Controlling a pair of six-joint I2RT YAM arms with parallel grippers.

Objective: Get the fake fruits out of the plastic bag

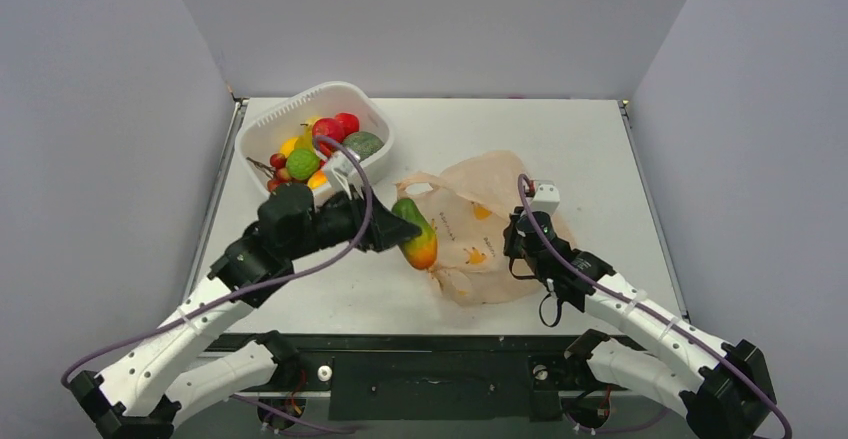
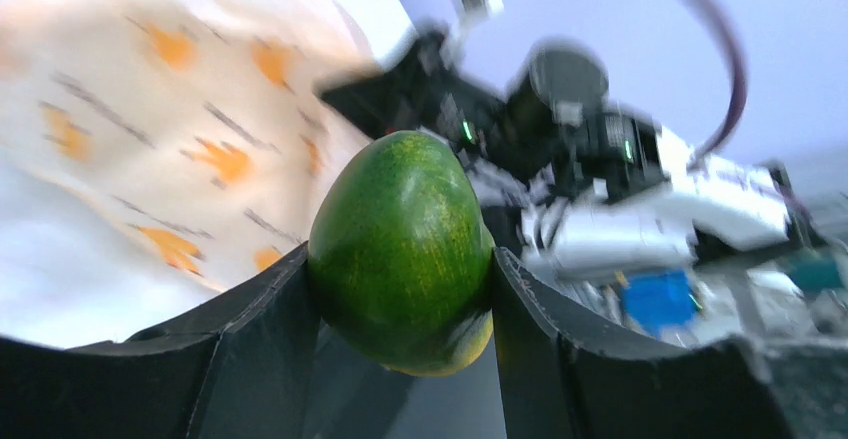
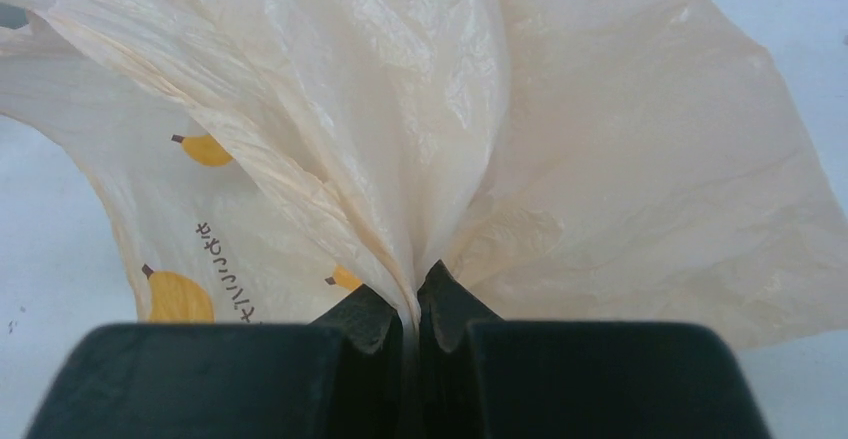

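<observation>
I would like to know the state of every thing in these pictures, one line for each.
Left gripper: closed on the green-orange fruit.
Green-orange fruit: held, beside the plastic bag.
Right gripper: shut on the plastic bag.
Plastic bag: crumpled, lying on the table.
White basket: upright, holding several fruits.

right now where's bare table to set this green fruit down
Bare table lies behind the plastic bag, from the basket across to the right edge, and at the near edge left of the bag. The basket is full of fruit; the right claw pinches the bag at centre-right.
</observation>
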